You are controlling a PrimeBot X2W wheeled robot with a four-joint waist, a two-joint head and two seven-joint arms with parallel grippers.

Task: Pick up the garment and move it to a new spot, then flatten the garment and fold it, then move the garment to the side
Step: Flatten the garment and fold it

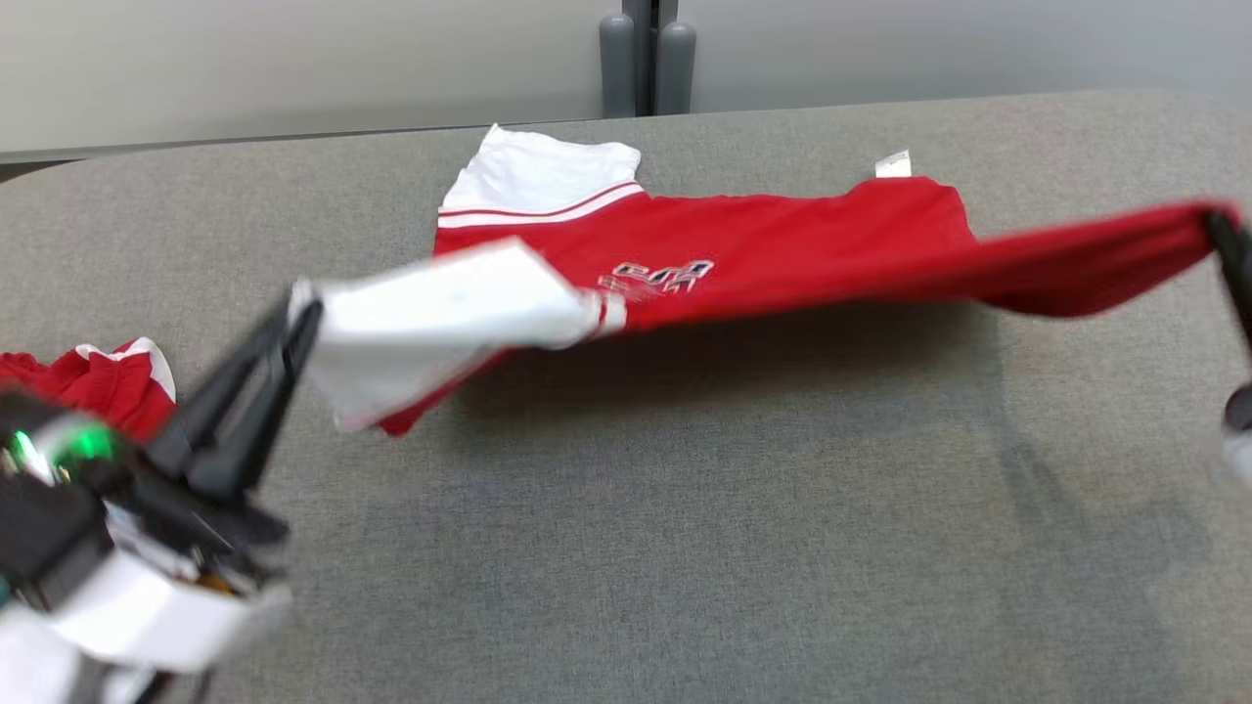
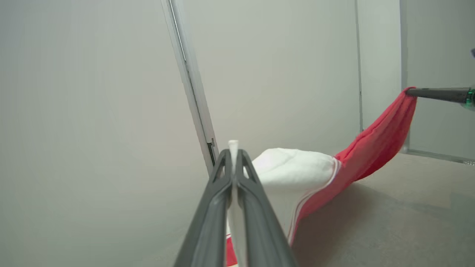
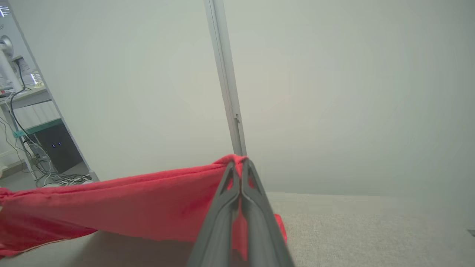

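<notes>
At the grey table's [image 1: 685, 548] left edge, a second red-and-white garment [image 1: 98, 381] lies crumpled beside your left arm. Above the table's left part, your left gripper [image 1: 305, 313] is clenched on the white sleeve [image 1: 440, 318] of the red jersey [image 1: 782, 244]. In the left wrist view, a sliver of white cloth stands up between the closed fingers [image 2: 211, 207].

The jersey's near edge is lifted off the table and stretched taut between your two claws. Its far edge, with the other white sleeve [image 1: 538, 176] and a small white label [image 1: 892, 164], rests flat toward the table's back edge. The chest lettering is too blurred to read.

Above the table's right edge, your right gripper [image 1: 1221, 227] is pinched tight on a corner of the red fabric, which bunches over the pressed-together tips.
</notes>
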